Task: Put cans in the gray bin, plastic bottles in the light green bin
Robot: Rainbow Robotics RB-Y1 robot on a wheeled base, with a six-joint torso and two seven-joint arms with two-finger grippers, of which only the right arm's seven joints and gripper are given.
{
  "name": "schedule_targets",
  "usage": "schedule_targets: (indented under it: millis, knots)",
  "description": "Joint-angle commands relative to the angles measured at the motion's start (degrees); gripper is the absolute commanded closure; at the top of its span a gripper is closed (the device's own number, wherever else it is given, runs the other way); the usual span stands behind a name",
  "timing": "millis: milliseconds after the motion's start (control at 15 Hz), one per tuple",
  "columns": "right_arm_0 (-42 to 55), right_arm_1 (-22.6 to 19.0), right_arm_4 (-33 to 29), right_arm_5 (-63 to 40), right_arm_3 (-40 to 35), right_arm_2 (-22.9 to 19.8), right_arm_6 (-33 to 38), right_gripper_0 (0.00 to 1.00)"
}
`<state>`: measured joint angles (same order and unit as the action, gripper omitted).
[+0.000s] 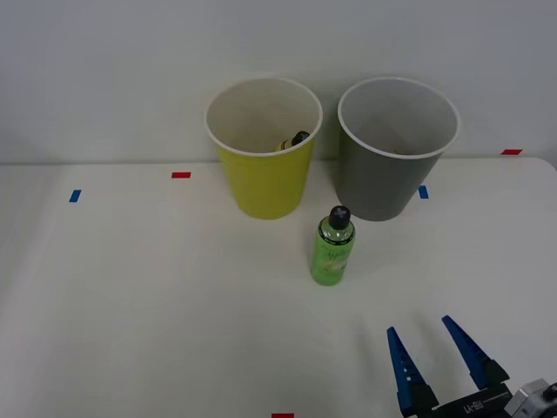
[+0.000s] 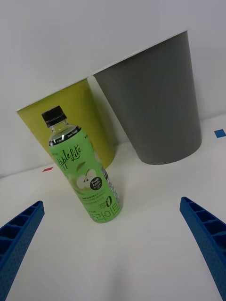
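A small bright green plastic bottle (image 1: 332, 248) (image 2: 84, 171) with a black cap stands upright on the white table, in front of the gap between the two bins. The light green bin (image 1: 264, 148) (image 2: 82, 120) stands behind it to the left; a dark-capped yellowish bottle (image 1: 293, 141) lies inside against its wall. To the bottle's back right stands the gray bin (image 1: 396, 148) (image 2: 153, 99). My right gripper (image 1: 432, 348) (image 2: 113, 244) is open near the front edge, short of the green bottle and a little to its right, with nothing between its blue fingers.
Small red tape marks (image 1: 180, 175) and blue tape marks (image 1: 75, 196) dot the white table (image 1: 139, 296). A white wall rises right behind the bins.
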<state>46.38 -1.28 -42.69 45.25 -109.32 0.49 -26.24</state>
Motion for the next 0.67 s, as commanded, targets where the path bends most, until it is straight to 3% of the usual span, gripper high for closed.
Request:
schedule_targets:
  millis: [67, 400, 667]
  knots:
    - [0.4, 0.3, -0.2, 0.3, 0.1, -0.7, 1.3, 0.00]
    - [0.3, -0.7, 0.8, -0.2, 0.0, -0.6, 0.1, 0.00]
    - [0.4, -1.0, 8.1, -2.0, 0.9, -0.1, -2.2, 0.00]
